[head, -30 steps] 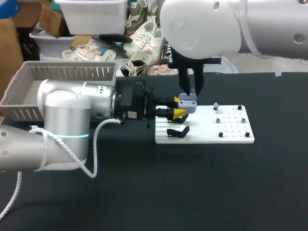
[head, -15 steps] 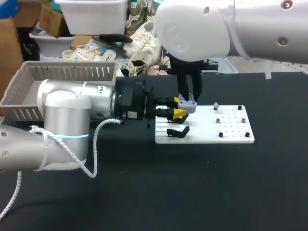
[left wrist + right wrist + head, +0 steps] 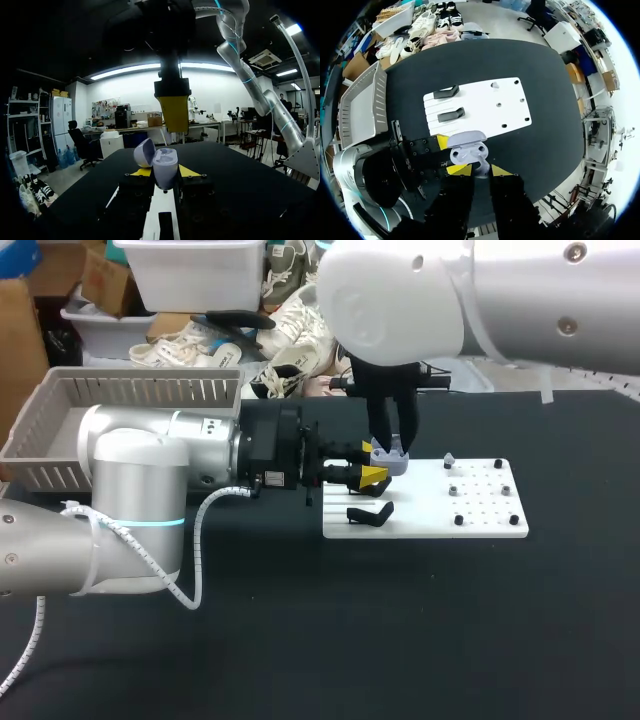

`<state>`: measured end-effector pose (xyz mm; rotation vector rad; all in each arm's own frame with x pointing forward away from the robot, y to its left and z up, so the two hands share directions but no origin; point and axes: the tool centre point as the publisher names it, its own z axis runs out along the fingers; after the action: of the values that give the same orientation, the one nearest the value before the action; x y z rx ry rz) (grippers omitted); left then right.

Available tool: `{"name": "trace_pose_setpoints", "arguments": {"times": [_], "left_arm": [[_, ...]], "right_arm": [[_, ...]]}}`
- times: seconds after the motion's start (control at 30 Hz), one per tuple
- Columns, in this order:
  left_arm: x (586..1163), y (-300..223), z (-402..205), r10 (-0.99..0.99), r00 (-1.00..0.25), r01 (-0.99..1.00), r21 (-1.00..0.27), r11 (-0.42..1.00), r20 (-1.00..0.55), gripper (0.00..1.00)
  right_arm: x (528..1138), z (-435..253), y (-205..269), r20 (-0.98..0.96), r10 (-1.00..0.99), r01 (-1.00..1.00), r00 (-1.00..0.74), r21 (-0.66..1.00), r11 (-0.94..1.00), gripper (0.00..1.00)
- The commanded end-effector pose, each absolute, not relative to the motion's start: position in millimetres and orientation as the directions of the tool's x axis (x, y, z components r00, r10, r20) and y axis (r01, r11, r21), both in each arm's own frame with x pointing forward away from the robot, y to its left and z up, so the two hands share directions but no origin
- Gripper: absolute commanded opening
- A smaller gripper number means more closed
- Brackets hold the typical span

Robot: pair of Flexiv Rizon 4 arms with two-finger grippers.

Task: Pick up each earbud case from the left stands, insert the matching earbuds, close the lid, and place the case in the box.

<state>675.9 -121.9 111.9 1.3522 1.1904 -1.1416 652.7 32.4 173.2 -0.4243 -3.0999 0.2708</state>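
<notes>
An open lavender earbud case (image 3: 389, 461) is held over the left end of the white board (image 3: 480, 525), and my left gripper (image 3: 370, 463) is shut on its base from the side. In the left wrist view the case (image 3: 165, 166) sits between the yellow tips with its lid (image 3: 144, 152) tipped back. My right gripper (image 3: 392, 447) points straight down at the case. In the right wrist view it (image 3: 480, 170) is shut on a small pale earbud (image 3: 481, 167) right at the open case (image 3: 467, 146). Its yellow finger (image 3: 172, 112) hangs above the case.
Two black stands (image 3: 368, 513) (image 3: 446, 92) sit on the board's left part, and small pegs with earbuds (image 3: 449, 457) stand on its right part. A grey basket (image 3: 60, 400) lies at the far left behind my left arm. Black table surrounds the board.
My right arm has shifted a little to the left and lowered onto the case. The left arm and the case have stayed put.
</notes>
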Motion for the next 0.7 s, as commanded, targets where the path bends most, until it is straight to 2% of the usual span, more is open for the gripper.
{"name": "trace_pose_setpoints", "arguments": {"times": [0.03,0.7], "left_arm": [[676.3,-122.0,111.2,0.088,0.084,0.995,0.080,-0.055,-0.993,0.00],[676.3,-122.0,111.2,0.088,0.084,0.995,0.080,-0.055,-0.993,0.00]], "right_arm": [[654.6,172.7,32.8,-0.016,0.271,0.269,-0.963,-0.177,0.947,0.00],[658.6,164.9,29.0,0.003,0.279,0.274,-0.960,-0.182,0.944,0.00]]}}
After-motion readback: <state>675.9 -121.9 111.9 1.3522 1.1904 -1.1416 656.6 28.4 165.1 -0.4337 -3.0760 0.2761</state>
